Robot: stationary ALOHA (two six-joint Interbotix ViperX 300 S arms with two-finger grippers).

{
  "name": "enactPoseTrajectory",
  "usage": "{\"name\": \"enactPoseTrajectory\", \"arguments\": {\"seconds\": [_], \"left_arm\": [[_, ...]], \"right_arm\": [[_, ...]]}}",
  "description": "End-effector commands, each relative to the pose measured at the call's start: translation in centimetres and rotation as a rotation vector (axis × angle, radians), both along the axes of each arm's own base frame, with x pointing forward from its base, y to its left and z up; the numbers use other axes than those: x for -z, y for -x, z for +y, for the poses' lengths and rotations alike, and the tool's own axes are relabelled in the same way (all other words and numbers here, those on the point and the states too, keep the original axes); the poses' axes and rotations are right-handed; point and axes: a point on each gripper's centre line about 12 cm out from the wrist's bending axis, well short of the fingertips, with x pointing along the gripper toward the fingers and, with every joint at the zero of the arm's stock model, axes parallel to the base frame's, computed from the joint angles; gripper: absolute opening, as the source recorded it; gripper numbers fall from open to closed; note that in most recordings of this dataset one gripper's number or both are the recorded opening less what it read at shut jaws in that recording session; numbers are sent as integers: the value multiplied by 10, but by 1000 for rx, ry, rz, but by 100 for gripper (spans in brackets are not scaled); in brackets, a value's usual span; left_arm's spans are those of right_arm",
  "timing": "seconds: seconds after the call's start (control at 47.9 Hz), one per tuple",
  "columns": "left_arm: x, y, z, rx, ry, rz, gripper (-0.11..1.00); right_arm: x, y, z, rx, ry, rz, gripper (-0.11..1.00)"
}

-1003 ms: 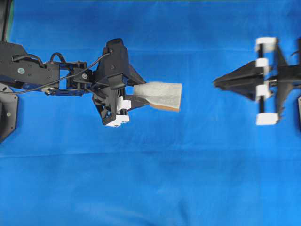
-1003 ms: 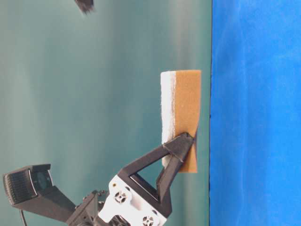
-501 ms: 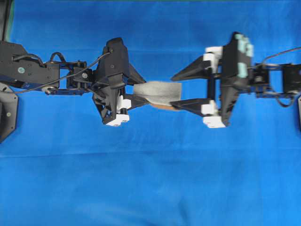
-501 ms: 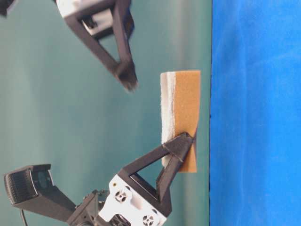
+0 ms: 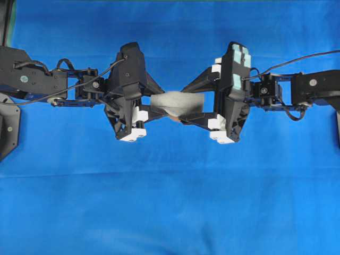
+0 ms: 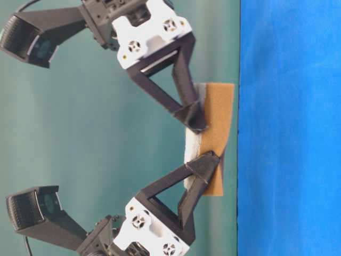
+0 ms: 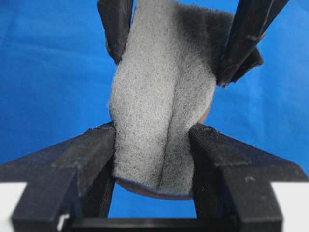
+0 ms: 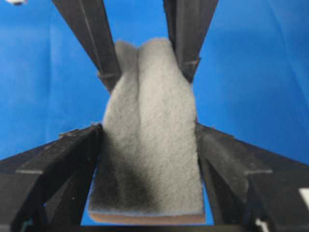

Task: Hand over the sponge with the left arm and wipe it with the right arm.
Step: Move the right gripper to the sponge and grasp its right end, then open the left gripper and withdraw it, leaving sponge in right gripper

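Blue cloth (image 5: 170,212) is covering the whole work surface; a teal-green backdrop (image 6: 80,133) is standing behind it in the table-level view.

Arms, two. One left arm (image 5: 37,82) is reaching in from the left edge of the overhead view; one right arm (image 5: 313,87) is reaching in from the right edge. Both are meeting near the middle, above the cloth.

Grippers, two. The left gripper (image 5: 155,106), plain black body with white blocks, is pinching one end of the sponge between its two fingers (image 7: 96,145). The right gripper (image 5: 190,103), carrying two pale teal strips (image 5: 237,61) on its body, is closing narrowly on the opposite end, its two fingers (image 8: 77,145) pressing the sponge's sides. Four fingers in all are touching the pad.

Sponge, one (image 5: 177,103). It is hanging in the air between the two grippers, clear of the cloth, its grey-white fibrous face turned up toward the overhead camera and its tan-orange layer (image 6: 218,122) facing the cloth. The fibrous face is buckling into a lengthwise crease under the squeeze, visible in both wrist views.

Wrist cameras, two: one (image 6: 29,210) on the left arm and one (image 6: 29,40) on the right arm.
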Motion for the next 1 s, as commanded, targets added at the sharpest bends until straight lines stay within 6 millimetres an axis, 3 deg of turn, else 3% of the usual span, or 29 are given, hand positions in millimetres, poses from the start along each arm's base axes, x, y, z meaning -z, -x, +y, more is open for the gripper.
{"name": "enactPoseTrajectory", "arguments": {"seconds": [0.0,0.397,0.439,0.648,0.815,0.857,0.982], "left_arm": [[-11,-1,0,0,-2,-32,37],[-12,-2,0,4,-11,-41,37],[-13,-2,0,5,-13,-45,37],[-14,-2,0,7,-19,-59,30],[-16,-2,0,7,-20,-74,30],[-16,-2,0,7,-20,-74,33],[-18,2,0,8,-22,-79,70]], "right_arm": [[-7,-5,-1,3,0,-17,72],[-4,-7,-1,-11,22,14,68],[-3,-7,-1,-14,25,21,63],[-1,-6,-1,-20,34,48,14],[-2,-6,-1,-22,37,47,13],[-2,-6,-1,-21,36,47,13],[-2,-4,-1,-22,37,50,13]]}}
